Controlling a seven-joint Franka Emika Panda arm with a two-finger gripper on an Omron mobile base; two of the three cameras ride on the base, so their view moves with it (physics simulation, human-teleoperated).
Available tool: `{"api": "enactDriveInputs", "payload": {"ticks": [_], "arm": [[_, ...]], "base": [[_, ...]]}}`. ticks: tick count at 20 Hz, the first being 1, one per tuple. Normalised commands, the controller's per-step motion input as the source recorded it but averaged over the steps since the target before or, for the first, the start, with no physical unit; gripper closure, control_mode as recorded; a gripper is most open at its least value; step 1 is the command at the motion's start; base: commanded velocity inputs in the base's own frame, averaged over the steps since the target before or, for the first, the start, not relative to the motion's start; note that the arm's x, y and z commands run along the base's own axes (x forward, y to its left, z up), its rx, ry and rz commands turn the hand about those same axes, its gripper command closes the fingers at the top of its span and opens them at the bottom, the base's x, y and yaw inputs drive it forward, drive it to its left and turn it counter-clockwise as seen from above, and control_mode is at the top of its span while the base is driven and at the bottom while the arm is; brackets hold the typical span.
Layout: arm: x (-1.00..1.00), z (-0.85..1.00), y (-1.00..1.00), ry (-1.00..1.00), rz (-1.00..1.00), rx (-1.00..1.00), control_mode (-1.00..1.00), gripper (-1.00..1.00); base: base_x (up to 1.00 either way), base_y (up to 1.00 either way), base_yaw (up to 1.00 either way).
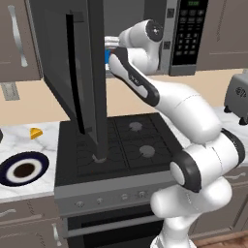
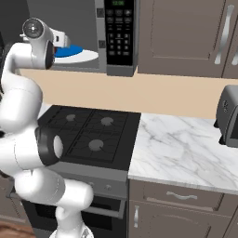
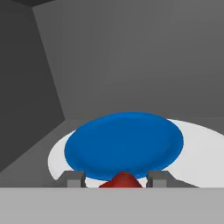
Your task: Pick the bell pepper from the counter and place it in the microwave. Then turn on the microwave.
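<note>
Claw (image 3: 118,180) is inside the open microwave (image 2: 118,35), its fingers pinching the red bell pepper (image 3: 122,180) between them, right at the near edge of the blue plate on the turntable (image 3: 124,141).

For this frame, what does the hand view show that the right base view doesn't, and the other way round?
Hand view: the bell pepper between the hand's fingertips, over the blue plate's near edge, and the microwave's grey inner walls.
Right base view: the microwave keypad, the stovetop, the counter, the toaster and the arm reaching into the oven cavity.
Both: the white turntable with the blue plate on it.
</note>
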Motion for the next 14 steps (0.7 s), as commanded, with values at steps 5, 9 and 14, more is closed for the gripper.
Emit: {"api": "enactDriveInputs", "payload": {"ticks": [5, 9, 14], "arm": [[0.32, -0.09, 0.19, 0.05, 0.03, -0.05, -1.00, 1.00], [0.28, -0.02, 0.12, 0.00, 0.03, -0.03, -1.00, 1.00], [0.24, -0.05, 0.06, 0.00, 0.02, -0.04, -1.00, 1.00]], "base": [[0.00, 0.00, 0.00], [0.00, 0.00, 0.00], [0.00, 0.00, 0.00]]}}
